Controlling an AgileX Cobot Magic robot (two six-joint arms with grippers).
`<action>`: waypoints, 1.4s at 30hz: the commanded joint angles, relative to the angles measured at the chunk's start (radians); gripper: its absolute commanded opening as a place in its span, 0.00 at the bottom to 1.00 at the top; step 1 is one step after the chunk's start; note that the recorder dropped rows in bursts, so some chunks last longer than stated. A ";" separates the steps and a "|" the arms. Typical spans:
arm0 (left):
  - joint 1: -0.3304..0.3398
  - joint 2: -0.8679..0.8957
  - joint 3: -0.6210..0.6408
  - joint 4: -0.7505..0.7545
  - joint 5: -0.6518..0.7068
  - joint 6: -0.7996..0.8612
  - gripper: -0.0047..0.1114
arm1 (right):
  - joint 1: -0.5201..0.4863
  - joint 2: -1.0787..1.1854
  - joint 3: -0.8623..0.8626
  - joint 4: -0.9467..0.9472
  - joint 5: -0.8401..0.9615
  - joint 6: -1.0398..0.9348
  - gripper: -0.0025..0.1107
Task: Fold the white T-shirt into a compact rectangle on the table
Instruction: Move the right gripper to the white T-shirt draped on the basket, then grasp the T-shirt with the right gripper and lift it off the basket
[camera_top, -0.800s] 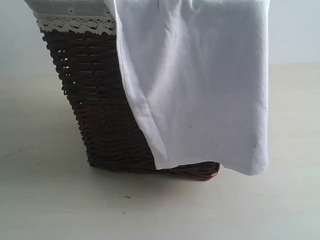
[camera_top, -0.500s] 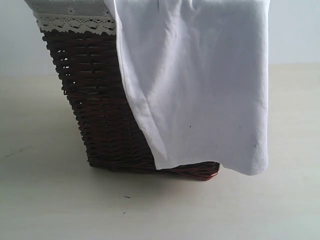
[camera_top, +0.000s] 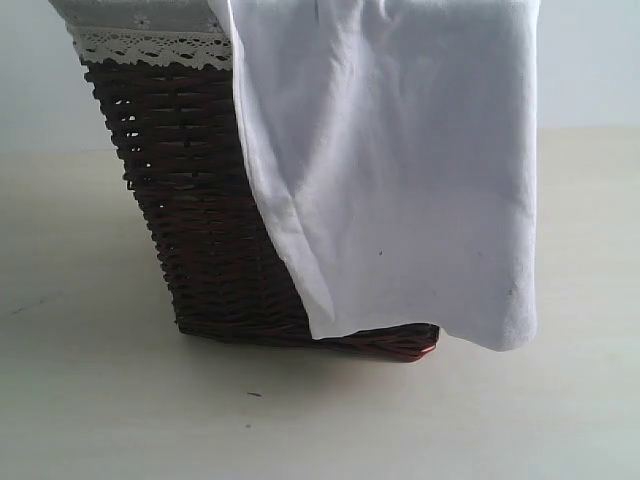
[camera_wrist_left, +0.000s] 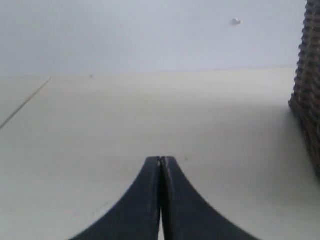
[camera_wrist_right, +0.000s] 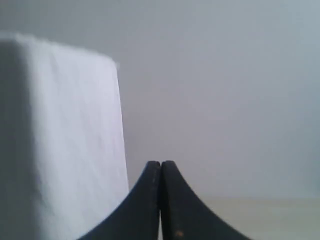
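A white T-shirt (camera_top: 400, 170) hangs draped over the rim of a dark brown wicker basket (camera_top: 200, 230), which stands on a pale cream table (camera_top: 100, 410). In the exterior view the cloth falls down the right part of the basket's near side and hides most of it. Its lower edge ends low, near the basket's base. No lettering or collar shows, only plain, softly creased white cloth with a couple of tiny dark specks. Along the basket's top edge, left of the shirt, runs a white lace-trimmed liner (camera_top: 150, 45). A pale wall (camera_top: 590, 60) stands behind the table.

Neither arm appears in the exterior view. The left wrist view shows the left gripper (camera_wrist_left: 160, 161) with its two dark fingers pressed together, tips touching, holding nothing. Bare table lies beyond it, and the woven side of the basket sits at the edge of that picture, well apart from the gripper.

The right wrist view shows the right gripper (camera_wrist_right: 160, 164) likewise closed tight and empty. The hanging shirt fills one side of that picture, close beside the gripper. The picture is too blurred to tell whether cloth and finger touch. A strip of table shows on the other side of the fingers
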 joint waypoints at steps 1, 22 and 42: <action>0.002 -0.005 0.000 -0.012 -0.194 0.008 0.04 | -0.005 -0.004 0.005 0.066 -0.196 0.173 0.02; 0.002 -0.005 0.000 -0.012 -0.259 0.008 0.04 | -0.005 0.729 -0.743 -1.751 -0.510 1.850 0.45; 0.002 -0.005 0.000 -0.012 -0.300 -0.026 0.04 | -0.005 1.082 -0.770 -1.751 -0.440 1.636 0.09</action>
